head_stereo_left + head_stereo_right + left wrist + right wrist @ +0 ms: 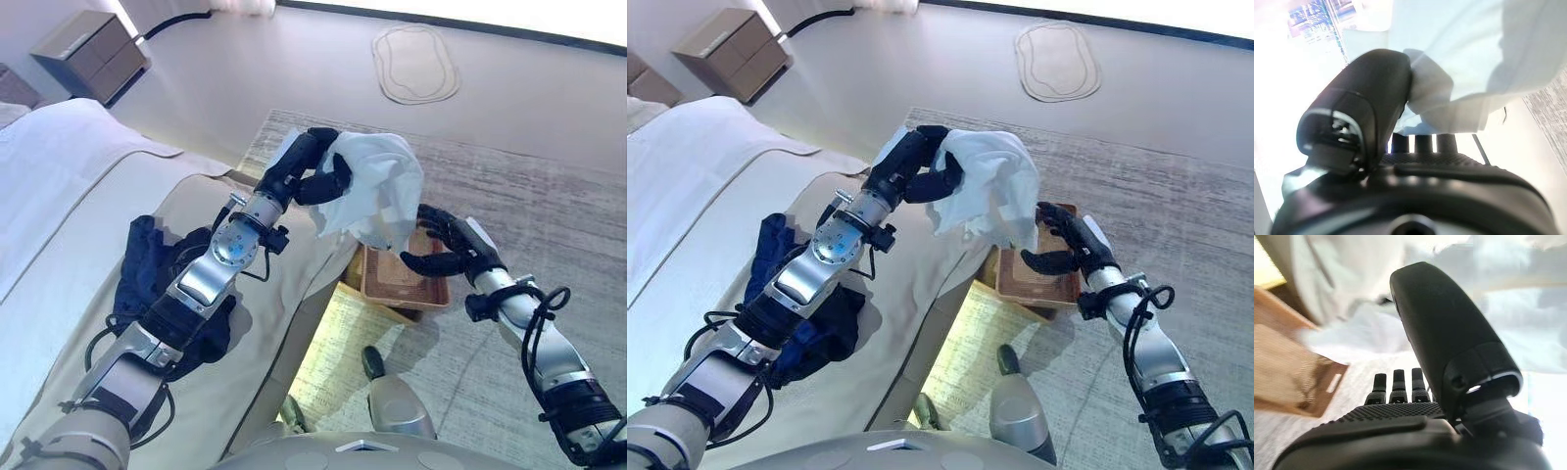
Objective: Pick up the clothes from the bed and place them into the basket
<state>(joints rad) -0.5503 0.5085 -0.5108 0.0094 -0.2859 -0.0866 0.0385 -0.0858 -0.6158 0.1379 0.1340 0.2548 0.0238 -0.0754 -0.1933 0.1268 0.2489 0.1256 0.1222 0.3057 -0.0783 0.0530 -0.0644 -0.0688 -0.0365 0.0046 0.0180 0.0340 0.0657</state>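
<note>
My left hand [309,168] is raised past the bed's side edge, shut on a white cloth [377,186] that hangs down from it. In the left wrist view the thumb [1364,105] presses into that cloth [1459,54]. A brown woven basket [404,286] stands on the floor against the bed, right below the cloth's lower end. My right hand [449,245] hovers open over the basket, thumb and fingers spread beside the cloth's hanging tip. Dark blue clothes [147,264] lie crumpled on the bed [69,186], partly hidden by my left arm.
A beige runner [284,294] covers the bed's foot end. A grey rug [549,196] spreads under the basket. A brown nightstand [93,54] stands at the far left, and an oval mat [416,64] lies on the floor beyond the rug.
</note>
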